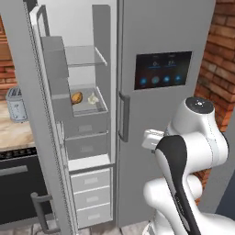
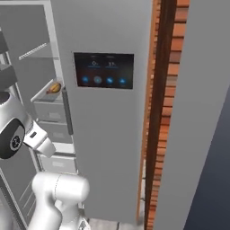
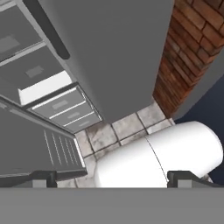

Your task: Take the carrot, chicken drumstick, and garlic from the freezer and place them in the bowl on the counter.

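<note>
The freezer (image 1: 86,120) stands open at the left of the fridge, its door (image 1: 42,137) swung out toward me. In its middle bin lie the golden-brown chicken drumstick (image 1: 76,97) and, right of it, the off-white garlic (image 1: 93,98). The drumstick (image 2: 55,87) also peeks over the bin rim in the right base view. The carrot and the bowl are out of view. My gripper (image 3: 114,178) is open and holds nothing. It hangs low in front of the closed fridge door, right of the freezer, pointing down at the floor and the lower drawers (image 3: 65,109).
The wide grey fridge door with the dark display panel (image 1: 163,69) is shut. A toaster (image 1: 16,104) sits on the counter (image 1: 11,133) left of the freezer door, above a dark oven (image 1: 18,183). A brick wall (image 1: 215,73) borders the fridge on the right.
</note>
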Motion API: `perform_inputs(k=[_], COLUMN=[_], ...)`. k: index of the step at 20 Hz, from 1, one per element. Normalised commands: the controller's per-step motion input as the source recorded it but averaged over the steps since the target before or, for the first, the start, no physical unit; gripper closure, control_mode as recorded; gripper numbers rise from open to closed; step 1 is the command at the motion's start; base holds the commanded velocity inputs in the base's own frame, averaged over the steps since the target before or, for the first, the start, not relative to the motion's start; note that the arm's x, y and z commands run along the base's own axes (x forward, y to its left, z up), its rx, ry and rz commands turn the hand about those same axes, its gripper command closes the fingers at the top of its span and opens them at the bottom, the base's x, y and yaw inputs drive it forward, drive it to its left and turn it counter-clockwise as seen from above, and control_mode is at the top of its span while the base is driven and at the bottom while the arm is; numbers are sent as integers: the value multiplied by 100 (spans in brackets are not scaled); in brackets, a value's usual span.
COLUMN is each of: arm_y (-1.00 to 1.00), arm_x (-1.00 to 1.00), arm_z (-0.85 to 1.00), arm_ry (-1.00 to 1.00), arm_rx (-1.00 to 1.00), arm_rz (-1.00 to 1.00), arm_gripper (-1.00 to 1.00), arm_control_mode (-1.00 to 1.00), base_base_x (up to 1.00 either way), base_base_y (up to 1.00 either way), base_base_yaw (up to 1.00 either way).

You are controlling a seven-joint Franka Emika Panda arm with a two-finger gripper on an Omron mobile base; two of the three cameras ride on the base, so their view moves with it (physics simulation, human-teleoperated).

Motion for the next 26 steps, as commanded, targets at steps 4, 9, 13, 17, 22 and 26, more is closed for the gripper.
perform_inputs(k=[4, 9, 13, 17, 22, 26], arm_y=[0, 0, 0, 0, 0, 0], arm_x=[0, 0, 0, 0, 0, 0], arm_z=[0, 0, 0, 0, 0, 0], arm_ry=[0, 0, 0, 0, 0, 0], arm_rx=[0, 0, 0, 0, 0, 0], arm_rz=[0, 0, 0, 0, 0, 0], arm_gripper=[-100, -100, -100, -100, -100, -100], arm_control_mode=[100, 100, 100, 100, 100, 100], base_base_x=[25, 13, 17, 42, 50, 47], base_base_y=[29, 28, -1, 4, 19, 34], base_base_yaw=[21, 17, 1, 1, 4, 7])
